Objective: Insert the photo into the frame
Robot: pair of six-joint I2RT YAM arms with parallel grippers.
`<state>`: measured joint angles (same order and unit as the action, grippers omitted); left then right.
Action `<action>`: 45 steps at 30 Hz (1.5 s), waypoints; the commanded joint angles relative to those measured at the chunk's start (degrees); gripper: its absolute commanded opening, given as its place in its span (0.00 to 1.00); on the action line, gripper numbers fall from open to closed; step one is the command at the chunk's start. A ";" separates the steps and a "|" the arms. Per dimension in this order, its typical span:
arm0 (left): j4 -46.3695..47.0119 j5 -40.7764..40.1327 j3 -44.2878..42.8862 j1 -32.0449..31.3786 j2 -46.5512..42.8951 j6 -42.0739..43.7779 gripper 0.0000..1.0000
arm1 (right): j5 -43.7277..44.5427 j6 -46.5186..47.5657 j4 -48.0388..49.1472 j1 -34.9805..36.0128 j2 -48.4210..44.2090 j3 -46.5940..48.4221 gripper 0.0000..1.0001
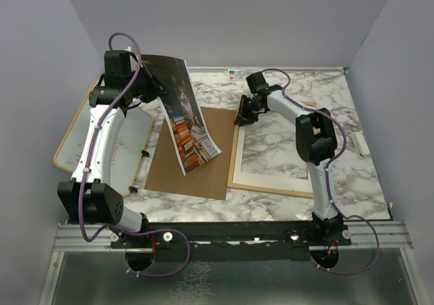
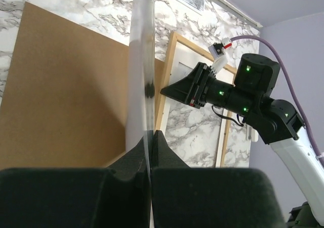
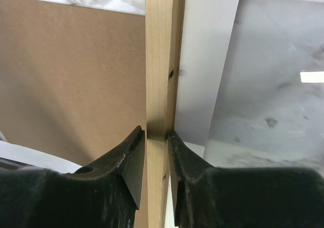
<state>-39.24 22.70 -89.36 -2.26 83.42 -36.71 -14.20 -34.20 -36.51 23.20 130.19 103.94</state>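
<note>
My left gripper is shut on the left side edge of the photo, a cat-and-books print held up at the back left. The print hangs curled, with its lower end over the brown backing board. In the left wrist view the photo shows edge-on, pinched between the fingers of the left gripper. The light wood frame lies flat to the right of the board. My right gripper sits at the frame's far left corner. In the right wrist view its jaws press on both sides of the wooden rail.
A round-cornered whiteboard with red writing lies at the far left, under my left arm. The backing board lies right beside the frame's left rail. A white strip runs along the back wall. Grey walls close in the marble table.
</note>
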 commanded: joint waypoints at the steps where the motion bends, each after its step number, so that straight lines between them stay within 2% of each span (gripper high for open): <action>1: -0.90 -2.58 -2.16 0.27 0.76 -1.03 0.00 | -3.50 0.38 1.30 1.21 4.37 4.54 0.30; 5: -0.92 -2.66 -2.68 0.24 1.67 -1.50 0.00 | -3.88 1.85 1.96 1.41 5.79 6.96 0.31; 9: -1.00 -2.80 -3.26 0.11 2.33 -2.10 0.00 | -2.19 5.06 2.50 1.36 5.05 8.20 0.37; 11: -1.37 -3.38 -3.63 -0.06 2.49 -2.50 0.00 | 1.41 5.38 1.18 1.33 2.07 7.73 0.48; 14: -2.83 -5.91 -4.18 -0.33 2.76 -3.19 0.00 | 8.54 4.46 0.24 1.32 -5.39 4.27 0.70; 17: -3.89 -9.42 -3.70 -0.80 2.65 -4.56 0.00 | 12.52 5.33 -0.90 1.32 -12.69 1.18 0.79; 20: -3.91 -12.86 -2.62 -1.67 2.45 -5.91 0.00 | 11.16 9.61 -2.49 2.72 -17.96 0.11 0.80; 24: -3.91 -16.66 -2.07 -2.70 2.24 -6.77 0.00 | 13.70 15.52 -2.17 8.16 -26.96 -3.13 0.80; 25: -3.83 -19.03 -1.64 -3.38 1.86 -7.74 0.00 | 13.95 18.84 1.77 14.85 -35.53 -7.86 0.81; 29: -3.83 -19.71 -1.23 -3.59 1.75 -8.29 0.00 | 14.02 20.56 4.25 22.51 -40.74 -9.82 0.82; 35: -3.82 -19.87 0.15 -3.89 1.08 -8.86 0.00 | 13.97 21.49 7.18 28.69 -42.44 -11.36 0.84; 45: -3.93 -20.67 1.54 -3.90 0.34 -9.66 0.00 | 20.00 26.12 5.95 35.50 -32.78 -3.28 0.84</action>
<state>-42.94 3.75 -88.58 -5.87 85.86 -45.50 2.72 -11.03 -30.94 55.55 93.27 96.64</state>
